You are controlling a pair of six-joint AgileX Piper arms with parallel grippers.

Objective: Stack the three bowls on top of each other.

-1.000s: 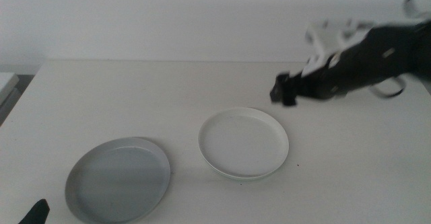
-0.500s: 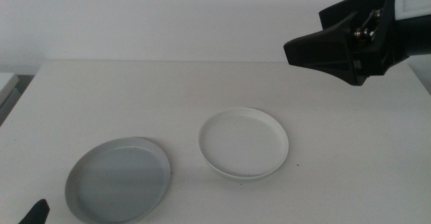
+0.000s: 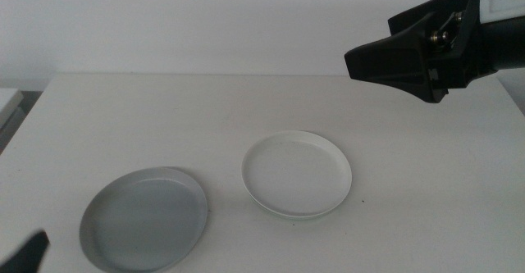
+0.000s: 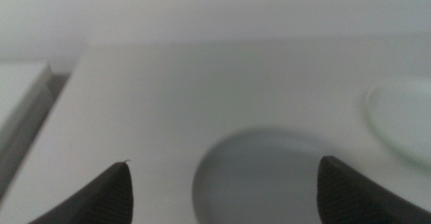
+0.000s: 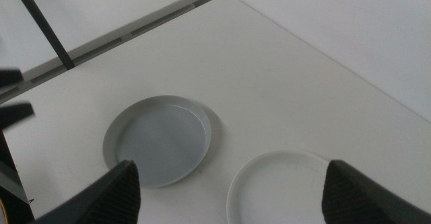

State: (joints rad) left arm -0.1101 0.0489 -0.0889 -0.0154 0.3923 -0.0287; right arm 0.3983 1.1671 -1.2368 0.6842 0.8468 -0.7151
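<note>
The grey bowl (image 3: 143, 220) lies at the table's front left. The white bowl (image 3: 297, 173) lies at the middle, to its right and apart from it; a second pale rim (image 3: 283, 213) shows under its front edge, and I cannot tell if that is the mint green bowl. My right gripper (image 3: 385, 60) hangs high at the back right, above and beyond the white bowl, open and empty. The right wrist view shows the grey bowl (image 5: 158, 140) and the white bowl (image 5: 283, 190) far below. My left gripper (image 3: 29, 252) is moving at the front left corner, open, with the grey bowl (image 4: 262, 177) just ahead.
The white table (image 3: 164, 117) ends at its left edge, next to a lower pale surface (image 3: 6, 101). In the right wrist view a dark bar (image 5: 42, 25) crosses beyond that edge.
My right gripper rose from just behind the white bowl to high at the back right, then stayed nearly still. The left gripper's tip shifted slightly. The bowls have not moved.
</note>
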